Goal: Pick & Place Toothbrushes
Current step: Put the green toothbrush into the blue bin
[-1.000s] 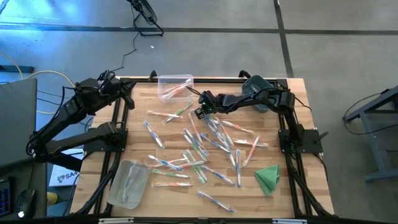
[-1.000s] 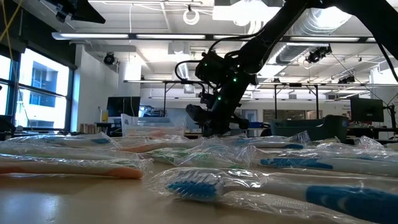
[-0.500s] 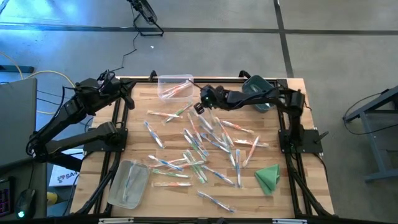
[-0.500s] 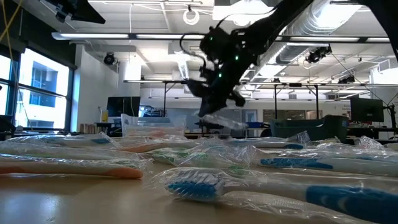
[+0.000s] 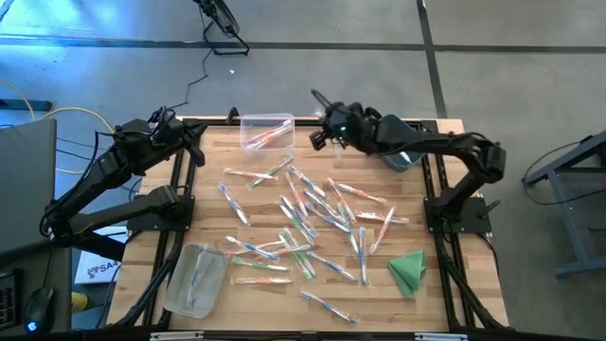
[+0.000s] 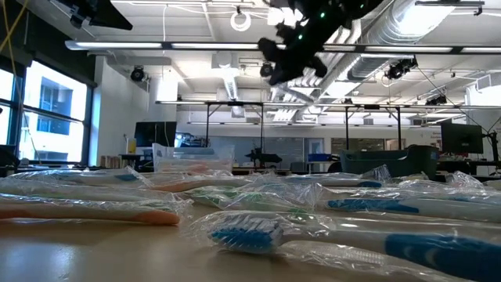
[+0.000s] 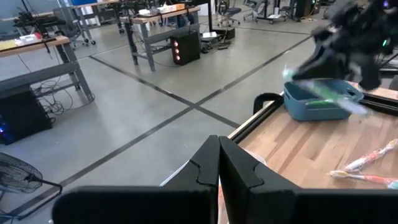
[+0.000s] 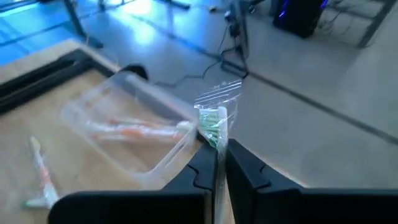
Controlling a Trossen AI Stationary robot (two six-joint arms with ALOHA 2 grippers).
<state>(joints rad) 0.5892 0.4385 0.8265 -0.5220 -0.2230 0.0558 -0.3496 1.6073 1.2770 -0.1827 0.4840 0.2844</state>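
high: overhead | low: tabletop-level | wrists: forward | shared: table (image 5: 204, 204)

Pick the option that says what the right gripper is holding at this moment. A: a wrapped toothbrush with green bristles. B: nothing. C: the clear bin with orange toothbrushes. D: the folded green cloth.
A: in the right wrist view the right gripper is shut on a wrapped green-bristled toothbrush, lifted above the table near the clear bin; the green cloth lies apart on the table.
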